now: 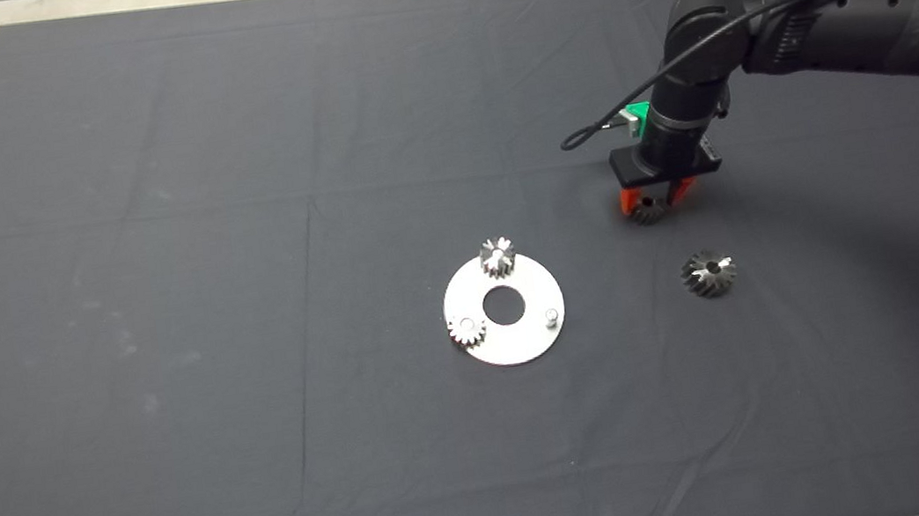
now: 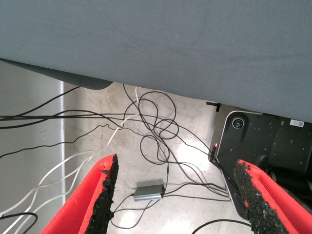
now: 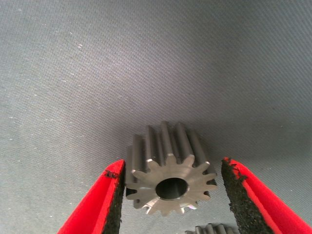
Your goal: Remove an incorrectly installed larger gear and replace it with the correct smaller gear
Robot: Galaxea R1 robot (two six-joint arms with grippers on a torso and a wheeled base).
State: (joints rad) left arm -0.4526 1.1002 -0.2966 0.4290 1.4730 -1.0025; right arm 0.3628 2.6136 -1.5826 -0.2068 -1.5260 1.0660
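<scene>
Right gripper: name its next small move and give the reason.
Probably close the fingers. The right gripper is down at the mat with the smaller gear between its open red fingers, one pad nearly touching, the other with a gap. The larger gear already lies off the round plate, whose one pin stands bare.

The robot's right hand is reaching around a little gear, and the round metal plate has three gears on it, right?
Not quite. The head view shows only two gears on the plate; its third peg is bare. The right hand does straddle a small gear, fingers open.
</scene>
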